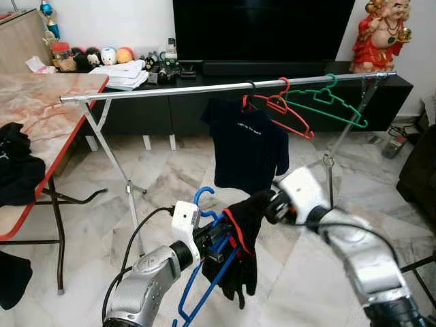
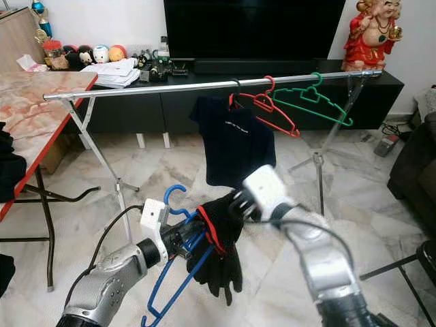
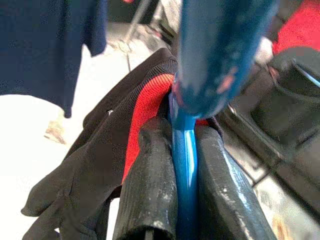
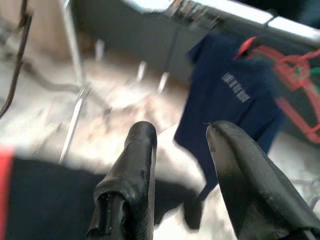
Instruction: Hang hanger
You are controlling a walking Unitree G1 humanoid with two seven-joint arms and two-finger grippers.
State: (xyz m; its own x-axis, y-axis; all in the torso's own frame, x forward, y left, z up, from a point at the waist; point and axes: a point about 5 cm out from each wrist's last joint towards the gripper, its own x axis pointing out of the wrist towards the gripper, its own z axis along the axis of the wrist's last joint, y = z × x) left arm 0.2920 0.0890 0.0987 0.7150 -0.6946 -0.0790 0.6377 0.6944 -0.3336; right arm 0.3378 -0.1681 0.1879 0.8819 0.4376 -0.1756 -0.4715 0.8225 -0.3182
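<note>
A large dark television point(image 1: 262, 27) fills the top centre of the frame, above a long black cabinet point(image 1: 157, 102). In front of it, a silver clothes rail point(image 1: 170, 90) runs across the upper half of the frame on crossed metal legs. At the left edge stands a marble-patterned table point(image 1: 41, 109) with a red rim, carrying dark clothing. The floor point(image 1: 170, 184) is pale marble tile.

A navy T-shirt point(image 1: 248, 146) hangs from the rail at centre. Just to its right on the rail hang a red hanger point(image 1: 279, 109) and a green hanger point(image 1: 327, 102), both without clothes.

Low in the frame, the two silver arms meet. The left gripper point(image 1: 221, 242), at lower centre, has its jaws clamped narrowly on the shaft of a blue hanger point(image 1: 204, 272) (the left wrist view shows the blue bar pinched between both black fingers point(image 3: 150, 185)). The hanger's hook point(image 1: 203, 195) points up, well below the rail. A black garment with red trim point(image 1: 242, 238) is draped over the hanger and hangs down beside the left gripper.

The right gripper point(image 4: 180, 150) reaches in from the lower right, touching or very near the garment's upper edge. Its jaws stand apart and hold nothing.

A red and gold figurine point(image 1: 378, 34) sits on the cabinet at upper right, and small toys point(image 1: 102, 56) line the upper left.
</note>
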